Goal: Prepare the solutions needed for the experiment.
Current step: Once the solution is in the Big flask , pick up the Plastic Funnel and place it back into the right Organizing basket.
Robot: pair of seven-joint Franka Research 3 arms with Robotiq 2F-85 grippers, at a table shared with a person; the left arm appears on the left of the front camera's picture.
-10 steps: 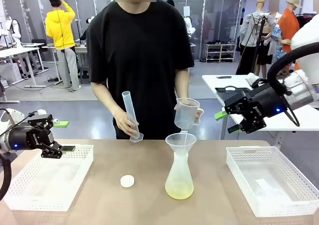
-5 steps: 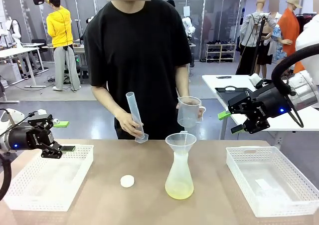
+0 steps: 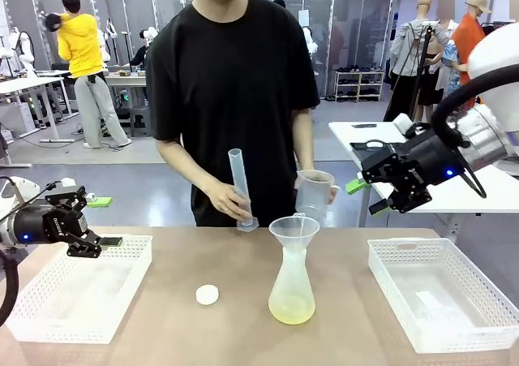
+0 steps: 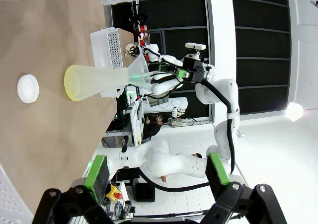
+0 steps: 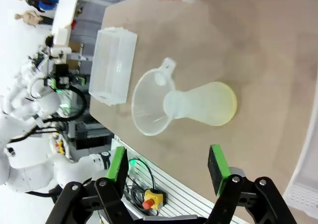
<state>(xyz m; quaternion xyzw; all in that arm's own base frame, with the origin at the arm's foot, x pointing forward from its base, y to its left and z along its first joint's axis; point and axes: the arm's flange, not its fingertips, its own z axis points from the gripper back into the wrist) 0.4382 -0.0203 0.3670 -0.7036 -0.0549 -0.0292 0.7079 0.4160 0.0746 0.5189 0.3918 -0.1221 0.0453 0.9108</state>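
Pale yellow-green solutions (image 3: 291,307) pool at the bottom of a conical flask (image 3: 290,278) topped by a funnel (image 3: 293,228) at mid-table, beside a white cap (image 3: 208,294). The left gripper (image 3: 104,221) and right gripper (image 3: 366,197) hang spread and empty. Beyond, a person (image 3: 235,82) grips a graduated cylinder (image 3: 240,183) and a seemingly empty beaker (image 3: 313,194).

Grey floor (image 3: 154,183); white worktable (image 3: 361,139) at right; shoe shelf (image 3: 359,82) far behind.
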